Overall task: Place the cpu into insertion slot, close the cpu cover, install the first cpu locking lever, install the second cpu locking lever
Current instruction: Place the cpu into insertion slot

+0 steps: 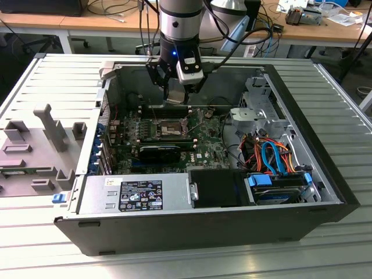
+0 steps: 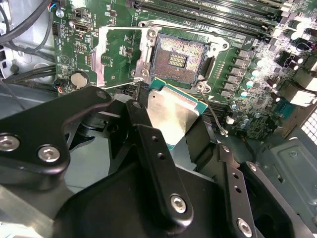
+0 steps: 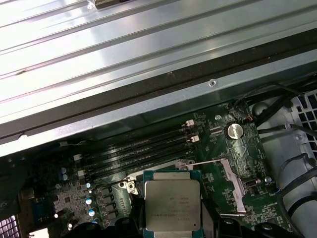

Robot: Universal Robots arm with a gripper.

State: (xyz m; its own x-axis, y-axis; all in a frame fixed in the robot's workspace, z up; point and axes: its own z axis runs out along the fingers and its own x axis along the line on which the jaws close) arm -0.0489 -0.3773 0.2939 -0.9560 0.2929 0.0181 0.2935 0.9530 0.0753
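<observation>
Cpu [image 2: 173, 116] gripped by its edges between closed fingers [image 2: 148, 144]; hovers clear above the open insertion slot [image 2: 178, 59].

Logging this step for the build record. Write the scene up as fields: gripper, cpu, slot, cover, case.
gripper: shut on the cpu, over the board inside the case
cpu: held by its edges, silvery top showing in both wrist views, not in the slot
slot: empty, pin field exposed
cover: swung open, lying beside the slot
case: side open, lying on a ribbed metal table
</observation>
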